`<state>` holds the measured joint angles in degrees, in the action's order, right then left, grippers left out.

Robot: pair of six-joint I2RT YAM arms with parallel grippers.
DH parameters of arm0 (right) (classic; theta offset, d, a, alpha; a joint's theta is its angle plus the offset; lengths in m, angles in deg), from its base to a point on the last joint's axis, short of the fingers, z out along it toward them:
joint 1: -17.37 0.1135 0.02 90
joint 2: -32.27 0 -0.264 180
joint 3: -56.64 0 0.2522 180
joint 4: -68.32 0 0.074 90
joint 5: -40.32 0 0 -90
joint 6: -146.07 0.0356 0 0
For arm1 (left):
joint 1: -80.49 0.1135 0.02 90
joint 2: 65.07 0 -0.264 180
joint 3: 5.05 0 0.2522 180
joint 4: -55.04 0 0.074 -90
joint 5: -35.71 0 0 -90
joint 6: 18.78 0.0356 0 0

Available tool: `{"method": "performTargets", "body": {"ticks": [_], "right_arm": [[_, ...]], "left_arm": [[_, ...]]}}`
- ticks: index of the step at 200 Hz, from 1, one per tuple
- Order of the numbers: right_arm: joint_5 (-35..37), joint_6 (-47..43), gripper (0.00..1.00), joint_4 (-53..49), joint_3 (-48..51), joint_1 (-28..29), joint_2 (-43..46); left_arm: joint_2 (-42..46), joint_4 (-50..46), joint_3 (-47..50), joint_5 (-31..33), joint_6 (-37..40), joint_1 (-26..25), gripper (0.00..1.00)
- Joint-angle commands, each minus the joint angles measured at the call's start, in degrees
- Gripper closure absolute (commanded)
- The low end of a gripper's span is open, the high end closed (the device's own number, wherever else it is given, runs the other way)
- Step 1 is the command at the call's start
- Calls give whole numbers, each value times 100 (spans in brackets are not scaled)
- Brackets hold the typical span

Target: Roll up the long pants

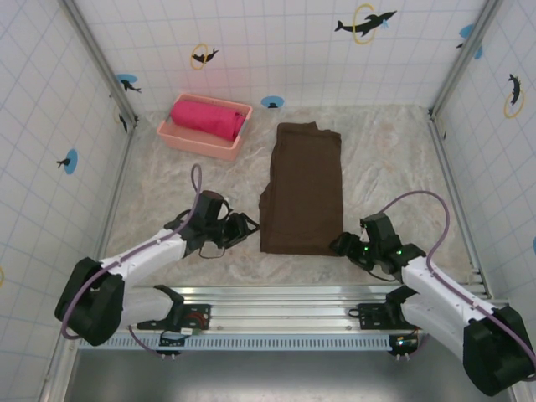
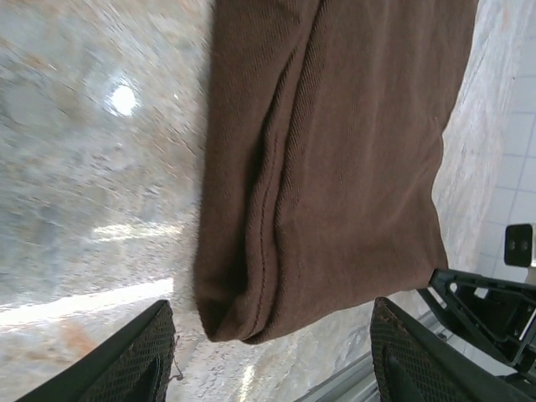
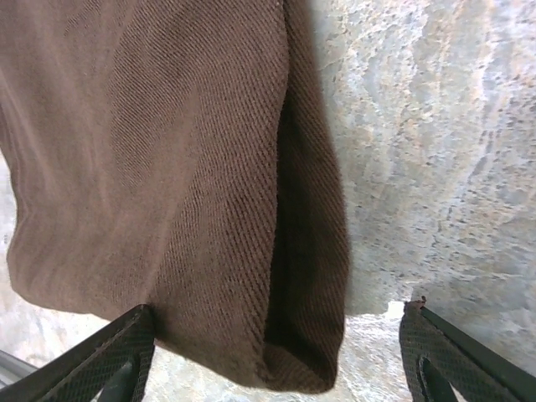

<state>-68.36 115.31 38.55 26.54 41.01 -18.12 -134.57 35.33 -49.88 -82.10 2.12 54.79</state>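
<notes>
Two arms reach in from the near edge of the table (image 1: pixel 394 167), and you have one at each near corner of the long pants (image 1: pixel 301 188). Your left pincer (image 1: pixel 249 226) sits just beside the near left corner with its jaws open. In the left wrist view its fingers (image 2: pixel 138 360) stand wide apart, and the corner of the hem lies between and just ahead of them, not pinched. Your right pincer (image 1: pixel 337 244) is at the near right corner, also open. In the right wrist view its fingers (image 3: pixel 456 356) straddle the folded edge and, as far as I can tell, do not touch the cloth.

The pants lie flat in the middle of the table, doubled lengthwise into one long brown strip running away from you. No turn of a roll shows at either end, so I judge the rolling not yet begun. The cloth is laid out and lined up. You have yet to grasp both corners, make the first tuck and roll all the way to the far end.

Farther back on the left, well apart from the pants, a pink basket (image 1: pixel 180 138) holds a pink rolled cloth (image 1: pixel 205 117).
</notes>
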Motion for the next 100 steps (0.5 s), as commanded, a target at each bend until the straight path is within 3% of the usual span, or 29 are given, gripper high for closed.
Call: {"method": "performTargets", "body": {"ticks": [1,22,33,46,75,100], "right_arm": [[-82,153,23,432,126,-34,-136],[-83,174,31,606,100,-30,-320],[-109,184,41,723,72,-31,-428],[-137,164,56,824,16,-27,-560],[-175,96,100,889,-197,-8,-760],[-163,235,100,1044,-357,25,-711]], "left_arm": [[-137,444,75,83,-373,-240,37],[-288,498,73,137,-493,-572,37],[-354,508,73,162,-546,-661,37],[-342,508,108,230,-616,-754,37],[-119,506,318,411,-845,-877,36],[195,469,527,647,-1014,-970,28]]}}
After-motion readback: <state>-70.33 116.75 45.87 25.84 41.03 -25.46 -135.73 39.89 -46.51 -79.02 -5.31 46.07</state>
